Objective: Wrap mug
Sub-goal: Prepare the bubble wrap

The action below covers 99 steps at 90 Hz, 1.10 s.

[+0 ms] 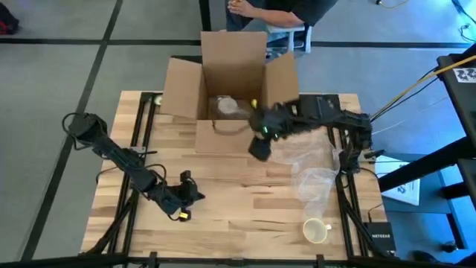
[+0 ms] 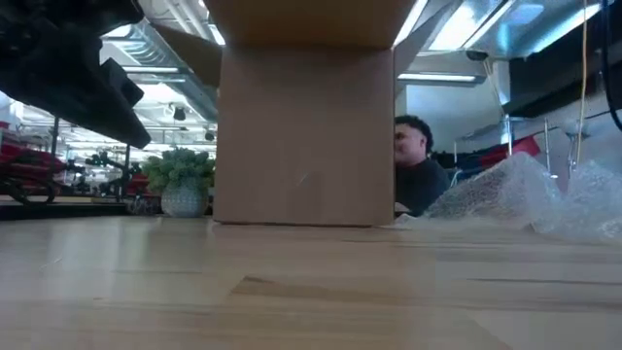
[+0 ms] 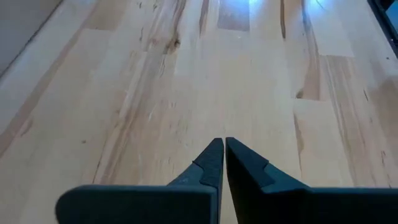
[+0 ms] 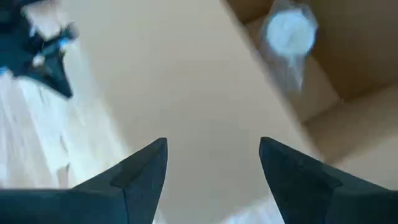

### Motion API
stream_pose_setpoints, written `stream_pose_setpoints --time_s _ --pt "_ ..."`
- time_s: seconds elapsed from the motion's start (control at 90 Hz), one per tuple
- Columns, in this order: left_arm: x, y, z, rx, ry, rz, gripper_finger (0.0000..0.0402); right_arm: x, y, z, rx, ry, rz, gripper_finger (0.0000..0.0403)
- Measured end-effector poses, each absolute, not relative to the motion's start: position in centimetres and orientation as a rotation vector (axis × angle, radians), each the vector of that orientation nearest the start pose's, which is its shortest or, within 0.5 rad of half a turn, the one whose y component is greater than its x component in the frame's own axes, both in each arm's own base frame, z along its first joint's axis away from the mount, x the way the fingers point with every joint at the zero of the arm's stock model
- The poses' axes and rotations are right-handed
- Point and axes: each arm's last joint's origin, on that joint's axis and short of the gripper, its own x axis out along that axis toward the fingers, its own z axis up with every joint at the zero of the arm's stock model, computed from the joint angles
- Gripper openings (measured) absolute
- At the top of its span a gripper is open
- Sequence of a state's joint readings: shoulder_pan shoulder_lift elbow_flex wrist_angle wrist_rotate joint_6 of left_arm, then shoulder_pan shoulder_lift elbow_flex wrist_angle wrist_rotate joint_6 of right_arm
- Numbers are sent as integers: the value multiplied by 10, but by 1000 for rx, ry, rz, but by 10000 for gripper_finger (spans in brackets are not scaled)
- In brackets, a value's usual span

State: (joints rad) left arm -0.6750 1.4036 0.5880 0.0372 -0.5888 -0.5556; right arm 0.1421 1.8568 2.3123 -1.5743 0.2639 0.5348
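Note:
A cream mug (image 1: 316, 231) stands unwrapped on the table near its front right corner, its mouth up. Clear bubble wrap (image 1: 312, 175) lies spread on the wood just beyond it. An open cardboard box (image 1: 227, 82) stands at the far middle, with a bubble-wrapped bundle (image 1: 230, 108) on its bottom; the right wrist view shows the bundle (image 4: 289, 34) too. My right gripper (image 1: 258, 151) hangs open over the box's near right edge, with nothing between its fingers (image 4: 213, 146). My left gripper (image 1: 195, 192) is shut over bare wood at the near left (image 3: 224, 142).
The box's flaps (image 1: 178, 89) stand out to the sides and back. In the low view the box (image 2: 306, 136) blocks the middle and the bubble wrap (image 2: 525, 199) lies to its right. A person (image 1: 275, 11) sits beyond the table's far edge. Bare wood (image 1: 245, 208) lies between the arms.

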Motion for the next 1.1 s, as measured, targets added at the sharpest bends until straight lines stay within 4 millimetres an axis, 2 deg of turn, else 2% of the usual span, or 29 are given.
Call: stream_pose_setpoints --time_s 0.189,0.378,0.467,0.556,0.822,0.978,1.1 --pt "208 -146 162 -82 621 94 0 317 104 421 233 1016 -378 241" --pt "208 -146 162 -82 620 94 0 305 151 375 260 1097 -503 241" --pt "208 -146 162 -84 618 94 0 296 161 348 285 1149 -597 241" --pt "208 -146 162 -86 616 93 0 285 161 318 311 1227 -703 241" --pt "208 -146 163 -97 611 94 0 246 141 237 374 1537 -972 241" --pt "208 -146 163 -97 611 94 0 234 135 197 449 1536 -1001 241" --pt "208 -146 163 -95 611 94 0 234 131 169 526 1495 -959 241"
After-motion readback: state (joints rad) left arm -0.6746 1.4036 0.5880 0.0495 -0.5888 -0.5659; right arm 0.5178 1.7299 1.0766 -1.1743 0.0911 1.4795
